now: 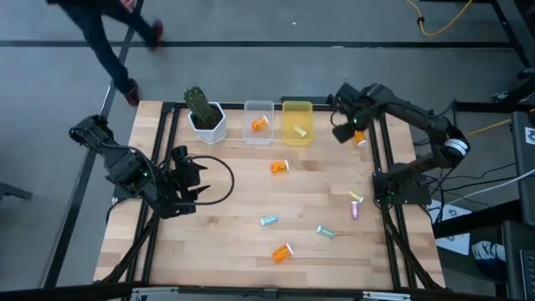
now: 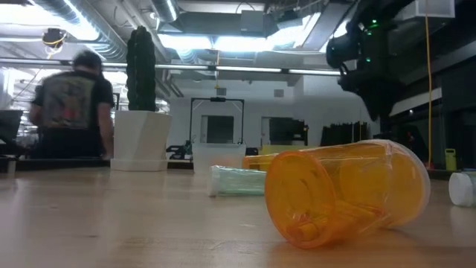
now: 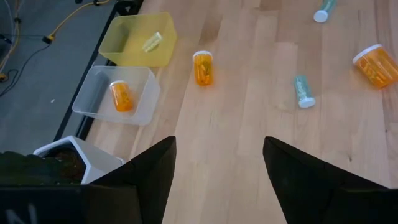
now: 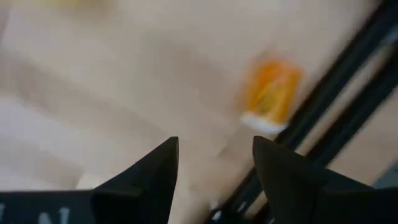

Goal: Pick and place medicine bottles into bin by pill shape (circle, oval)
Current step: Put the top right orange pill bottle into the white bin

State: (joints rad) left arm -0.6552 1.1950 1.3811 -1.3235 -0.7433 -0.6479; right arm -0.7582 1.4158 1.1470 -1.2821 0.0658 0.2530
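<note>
Small medicine bottles lie on their sides on the wooden table: an orange one (image 1: 279, 167), two teal ones (image 1: 268, 221) (image 1: 325, 232), an orange one near the front (image 1: 282, 252), and a pale green one and a purple one (image 1: 355, 203) at the right. Another orange bottle with a white cap (image 1: 360, 139) lies at the far right edge; it shows blurred in the right wrist view (image 4: 270, 93). My right gripper (image 1: 341, 132) hovers open just beside it, touching nothing. My left gripper (image 1: 199, 177) is open and empty at the table's left, and it also shows in its wrist view (image 3: 217, 143).
A clear bin (image 1: 258, 123) holds an orange bottle and a yellow bin (image 1: 298, 123) holds a pale one, both at the far edge. A white pot with a cactus (image 1: 206, 113) stands left of them. A person walks beyond the table's far left.
</note>
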